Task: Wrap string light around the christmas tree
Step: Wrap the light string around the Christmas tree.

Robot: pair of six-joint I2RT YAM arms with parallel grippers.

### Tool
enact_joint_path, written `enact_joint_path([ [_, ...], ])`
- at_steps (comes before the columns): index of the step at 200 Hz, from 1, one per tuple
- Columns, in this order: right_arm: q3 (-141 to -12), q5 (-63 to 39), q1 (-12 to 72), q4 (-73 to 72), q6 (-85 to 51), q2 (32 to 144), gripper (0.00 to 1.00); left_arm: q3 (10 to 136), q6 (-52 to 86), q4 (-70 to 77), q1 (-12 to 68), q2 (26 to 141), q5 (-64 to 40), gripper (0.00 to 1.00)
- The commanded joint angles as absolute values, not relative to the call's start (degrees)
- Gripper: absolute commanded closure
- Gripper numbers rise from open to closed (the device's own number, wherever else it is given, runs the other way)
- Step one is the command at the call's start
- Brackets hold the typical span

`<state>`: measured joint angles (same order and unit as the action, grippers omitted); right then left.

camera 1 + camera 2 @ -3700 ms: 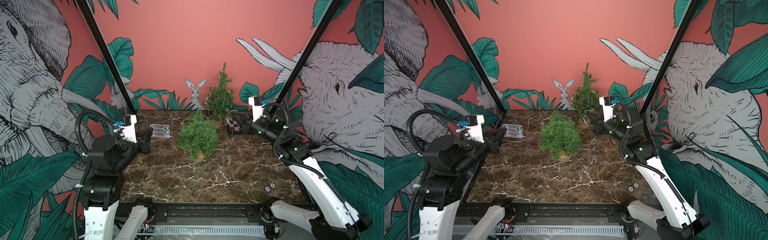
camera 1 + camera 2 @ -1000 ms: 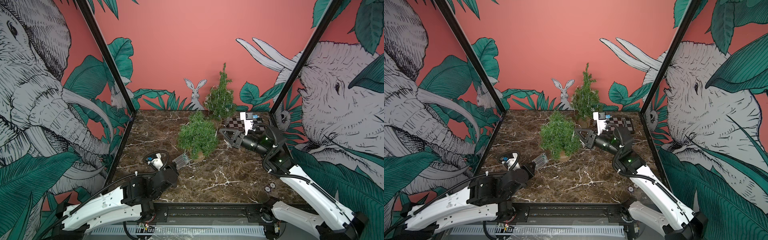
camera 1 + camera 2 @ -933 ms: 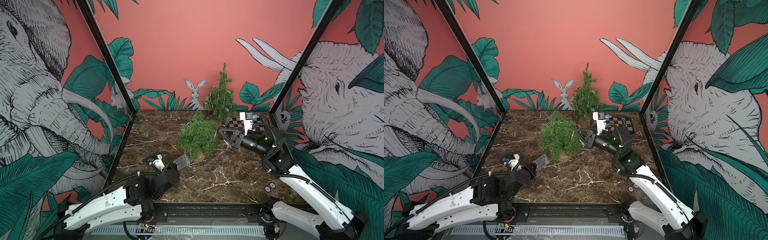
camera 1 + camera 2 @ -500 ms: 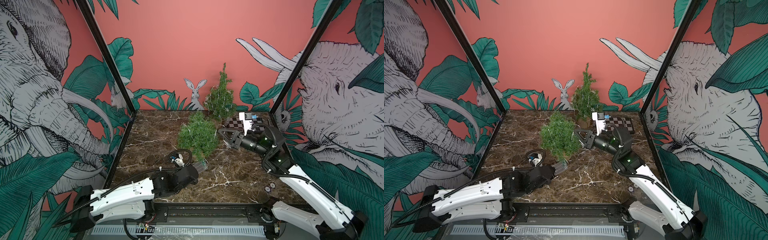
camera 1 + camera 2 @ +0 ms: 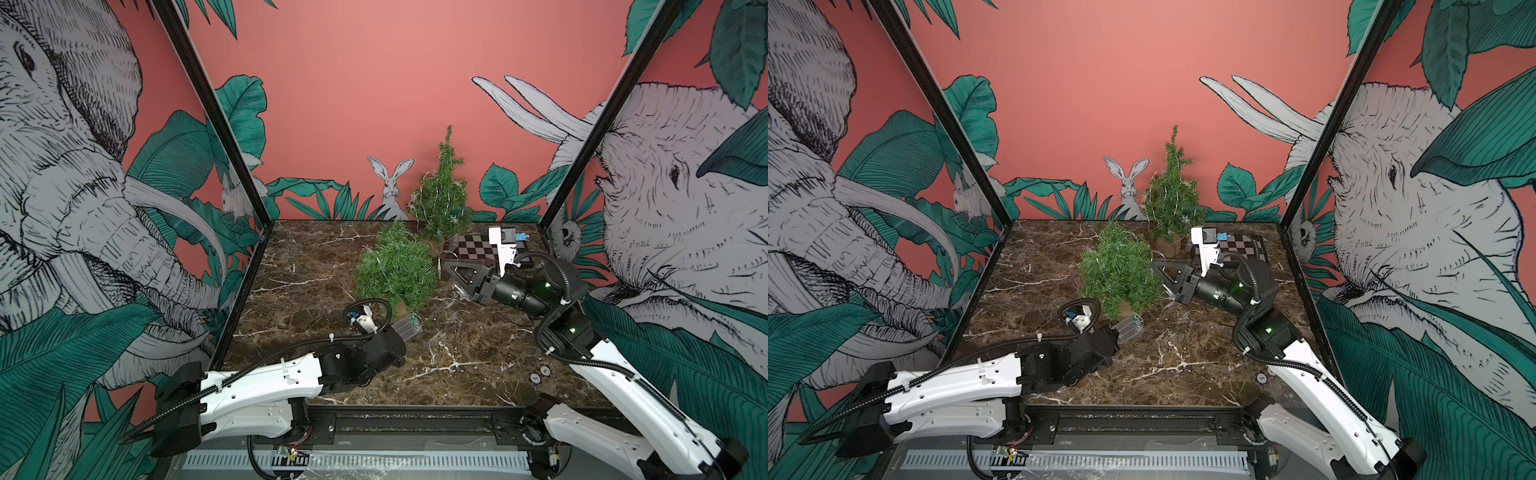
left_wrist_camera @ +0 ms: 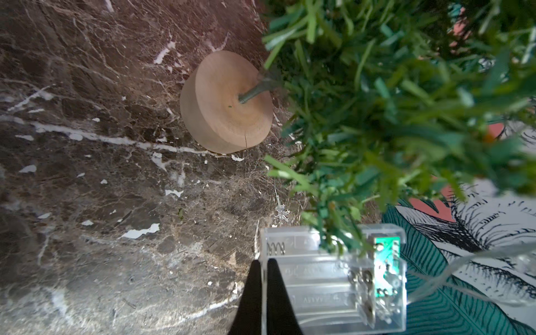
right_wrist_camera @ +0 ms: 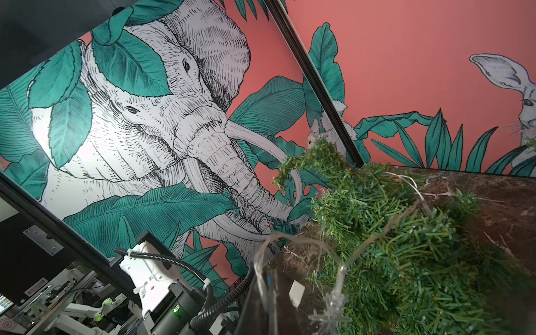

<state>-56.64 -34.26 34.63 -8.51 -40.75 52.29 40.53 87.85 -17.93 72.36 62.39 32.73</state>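
my left gripper (image 6: 262,262) is clamped on the battery box (image 6: 333,278) by the christmas tree (image 5: 395,270) mid-frame, to carry it round i reckon; right gripper (image 5: 449,266) pinches the string light (image 7: 342,266) just right of the tree, for tension probably

Both top views look down from the front over the whole table (image 5: 299,266); the left wrist view sits close under the christmas tree (image 6: 406,101), the right wrist view close beside it, facing leftward.

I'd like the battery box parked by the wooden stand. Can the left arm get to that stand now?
Probably yes: the left gripper, shut on the battery box, sits close to the stand, with open table between; only low branches overhang.
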Motion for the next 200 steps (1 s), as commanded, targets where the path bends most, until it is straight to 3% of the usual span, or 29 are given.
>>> enact_joint_path([
  [1,-56.14,-34.73,35.07,-10.36,-40.00,51.07,0.95,38.33,90.50,-14.60,72.69,63.27,35.36,0.99],
  [28,-56.74,-36.31,35.07,-10.24,-40.23,51.80,0.95,38.50,89.43,-16.33,72.69,63.71,36.14,0.85],
  [52,-56.81,-36.38,35.07,-9.76,-40.23,51.88,0.95,37.53,88.71,-17.15,72.85,62.11,38.36,0.65],
  [88,-57.38,-36.74,35.09,-9.73,-39.67,51.99,0.95,36.83,86.62,-18.32,72.85,59.73,40.03,0.52],
  [114,-57.04,-37.25,35.11,-11.53,-40.80,52.77,0.95,36.29,83.80,-20.11,72.82,57.01,41.51,0.49],
  [161,-56.91,-39.26,35.13,-17.29,-44.04,54.81,0.94,31.74,59.51,-14.12,72.82,44.42,40.83,0.52],
  [200,-54.41,-39.10,35.07,-24.22,-47.87,55.41,0.93,31.48,33.59,-4.17,72.84,35.84,19.22,0.50],
])
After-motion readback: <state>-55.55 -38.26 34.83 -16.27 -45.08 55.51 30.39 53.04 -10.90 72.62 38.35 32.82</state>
